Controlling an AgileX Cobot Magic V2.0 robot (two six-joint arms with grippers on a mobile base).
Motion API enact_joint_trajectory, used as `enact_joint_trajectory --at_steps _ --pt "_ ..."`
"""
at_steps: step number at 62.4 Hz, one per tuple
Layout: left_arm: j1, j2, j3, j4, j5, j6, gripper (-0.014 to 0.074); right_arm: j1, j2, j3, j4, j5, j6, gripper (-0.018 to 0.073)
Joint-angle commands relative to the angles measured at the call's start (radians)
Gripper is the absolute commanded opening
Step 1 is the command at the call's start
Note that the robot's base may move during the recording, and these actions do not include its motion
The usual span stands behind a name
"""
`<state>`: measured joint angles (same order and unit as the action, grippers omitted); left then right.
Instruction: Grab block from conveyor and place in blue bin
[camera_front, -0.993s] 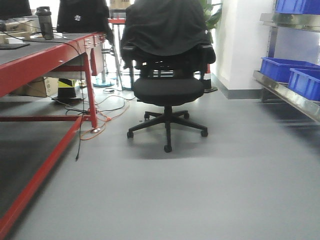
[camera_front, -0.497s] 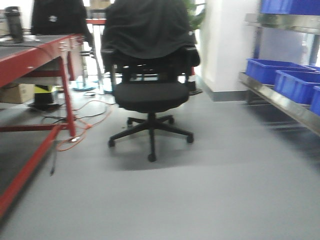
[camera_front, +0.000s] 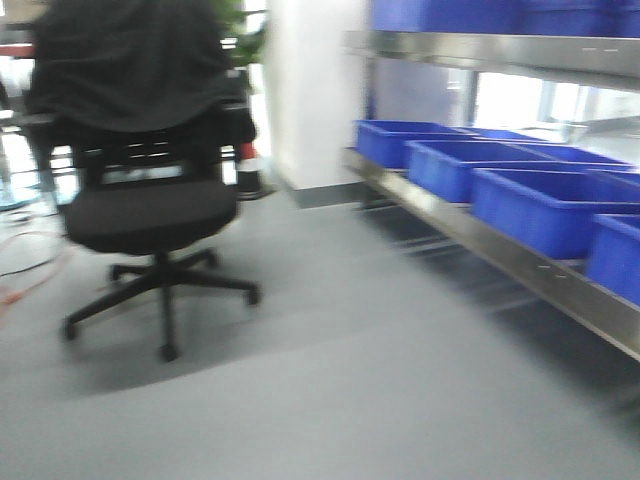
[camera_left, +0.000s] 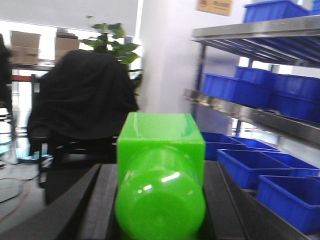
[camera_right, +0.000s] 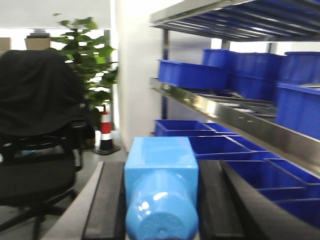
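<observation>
The left gripper (camera_left: 160, 210) is clenching a green block (camera_left: 161, 145), the right gripper (camera_right: 161, 210) a blue block (camera_right: 161, 160), by flat sides; both blocks are looking light, stiff and slick.

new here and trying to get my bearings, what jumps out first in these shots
A bright green block fills the left wrist view, clamped in the left hand, and a blue block sits the same way in the right hand. In the front view, blue bins line a steel shelf on the right, with a black chair at left.
</observation>
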<state>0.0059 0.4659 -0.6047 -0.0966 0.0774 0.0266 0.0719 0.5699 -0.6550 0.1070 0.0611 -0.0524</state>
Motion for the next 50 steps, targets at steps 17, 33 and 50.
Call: enact_joint_trajectory --at_steps 17,33,50 --pt "0.001 -0.002 -0.006 -0.006 -0.016 -0.005 -0.0111 0.002 -0.004 0.000 -0.008 -0.020 -0.002 -0.0162" --pt "0.001 -0.002 -0.006 -0.006 -0.016 -0.005 -0.0111 0.002 -0.004 0.000 -0.008 -0.020 -0.002 -0.0162" --pt "0.001 -0.002 -0.006 -0.006 -0.016 -0.005 -0.0111 0.002 -0.004 0.000 -0.008 -0.020 -0.002 -0.0162"
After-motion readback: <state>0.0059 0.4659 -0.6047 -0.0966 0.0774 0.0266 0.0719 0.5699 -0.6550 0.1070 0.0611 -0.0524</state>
